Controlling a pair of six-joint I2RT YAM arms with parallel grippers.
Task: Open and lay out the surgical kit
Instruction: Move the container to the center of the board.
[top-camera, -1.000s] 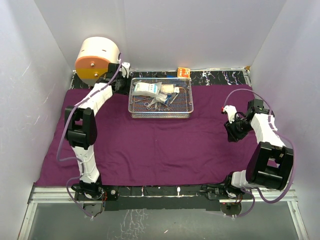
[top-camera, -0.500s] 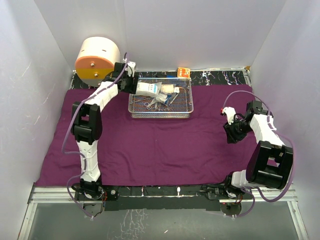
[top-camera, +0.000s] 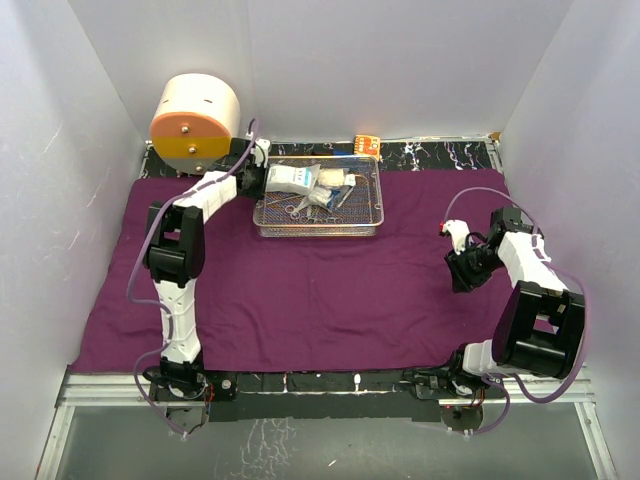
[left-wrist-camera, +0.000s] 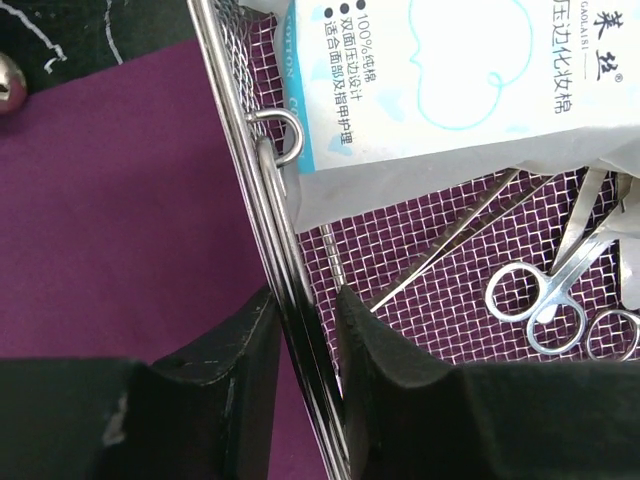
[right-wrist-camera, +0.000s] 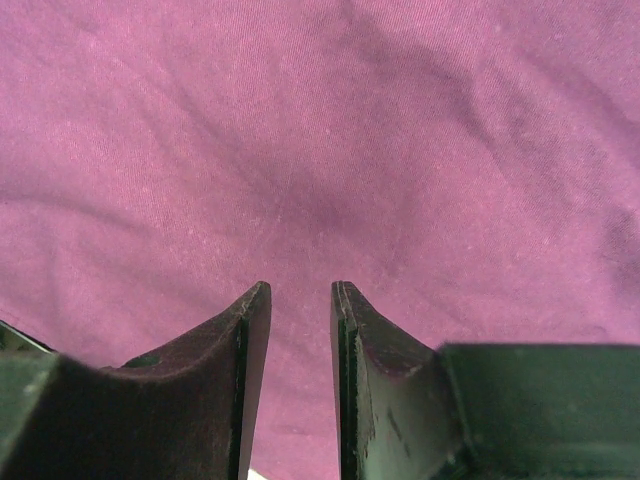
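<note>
- Wire-mesh tray (top-camera: 318, 231) — a rectangular silver basket that rests on the purple cloth (top-camera: 330, 300) towards the back of the table, left of centre. The cloth lies spread flat over most of the table.
- Tray contents: a white packet (top-camera: 293, 178) lies in the left rear part. More pale packets sit beside it at the middle rear. Steel ring-handled instruments (left-wrist-camera: 545, 300) and slim forceps (left-wrist-camera: 450, 245) lie flat on the mesh floor in front of the packets, with the purple cloth showing through the mesh.
- Left gripper (left-wrist-camera: 303, 300): clenched across the tray's left wall. One finger is outside on the cloth side and the other is inside over the mesh, with the rim wires pinched between them. A small wire loop on the rim stands just beyond the fingertips.
- Right gripper (right-wrist-camera: 300, 300): released, with its two fingers only narrowly parted and nothing between them. It hangs over bare cloth at the right side, well apart from the tray.
- Writing: the white packet carries blue Chinese print with "100%" legible, and a small Latin line that seems to read "GAOLAISI".
- Surroundings — a cream-and-orange drum (top-camera: 193, 122) stands at the back left, near the tray's left rear corner. A small orange item (top-camera: 366, 144) sits just behind the tray.
</note>
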